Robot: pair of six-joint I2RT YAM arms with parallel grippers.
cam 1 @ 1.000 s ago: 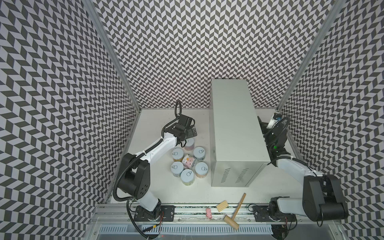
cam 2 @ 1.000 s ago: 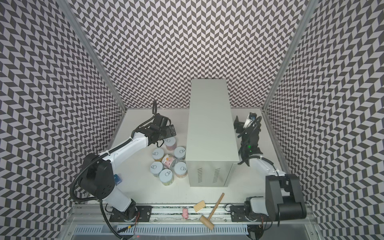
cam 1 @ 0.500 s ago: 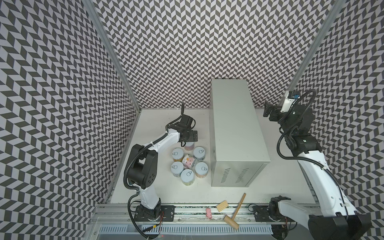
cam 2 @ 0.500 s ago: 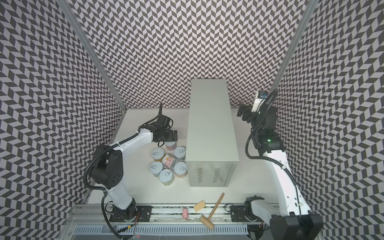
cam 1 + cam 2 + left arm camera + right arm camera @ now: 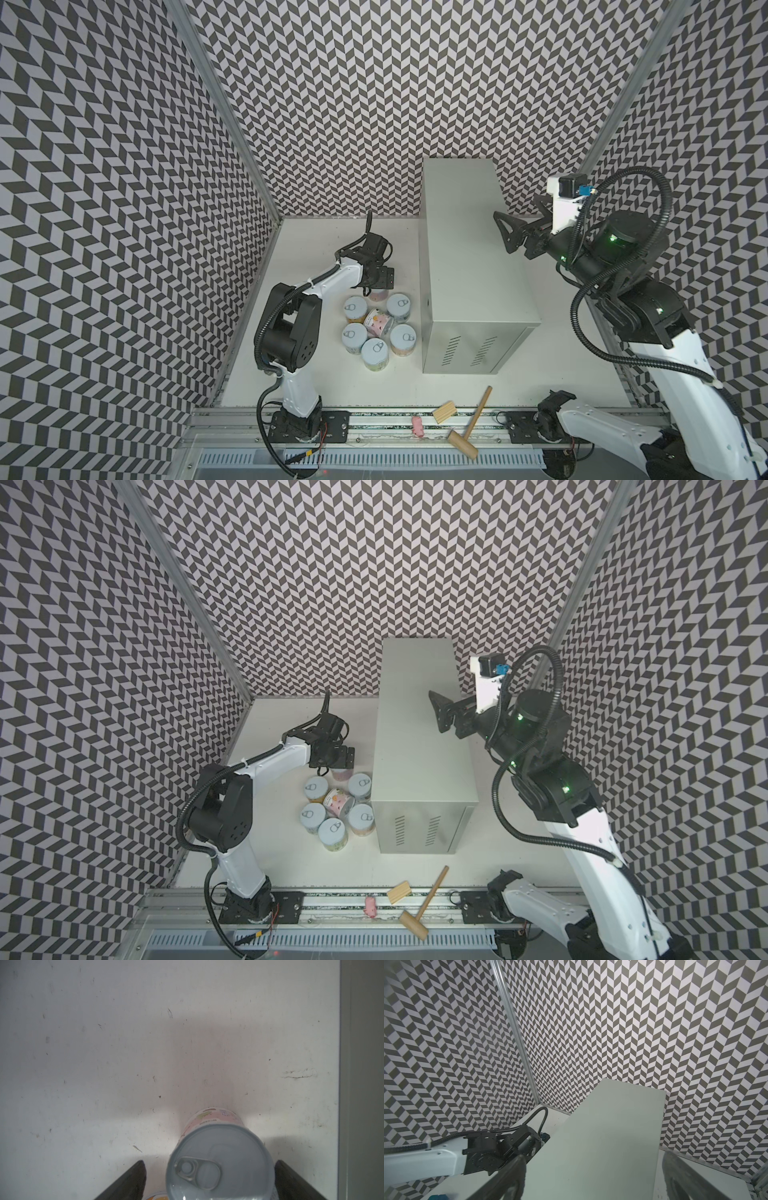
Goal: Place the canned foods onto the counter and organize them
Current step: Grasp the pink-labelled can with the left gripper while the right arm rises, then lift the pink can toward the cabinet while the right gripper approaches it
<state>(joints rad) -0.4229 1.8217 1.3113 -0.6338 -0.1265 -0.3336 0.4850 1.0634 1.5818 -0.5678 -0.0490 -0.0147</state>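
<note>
Several canned foods stand clustered on the white table left of the counter point(image 5: 461, 232) point(image 5: 411, 729); among them a pink one point(image 5: 378, 325) lies on its side. My left gripper point(image 5: 379, 289) point(image 5: 340, 766) point(image 5: 209, 1162) points down over the rearmost pink can point(image 5: 220, 1163) point(image 5: 341, 774). It is open, with the can between the jaws: one finger is close against it, the other stands clear. My right gripper point(image 5: 509, 235) point(image 5: 440, 715) point(image 5: 596, 1163) hangs open and empty above the right edge of the counter's bare top point(image 5: 602, 1147).
A wooden block point(image 5: 444, 411), a wooden mallet point(image 5: 469, 424) and a small pink piece point(image 5: 417, 426) lie on the front rail. Chevron-patterned walls close in the back and both sides. The counter's side point(image 5: 363, 1084) stands close beside the left gripper.
The right arm has risen from low beside the counter to above its right edge. The left gripper has settled lower around the rear pink can, its jaws narrowing slightly.
</note>
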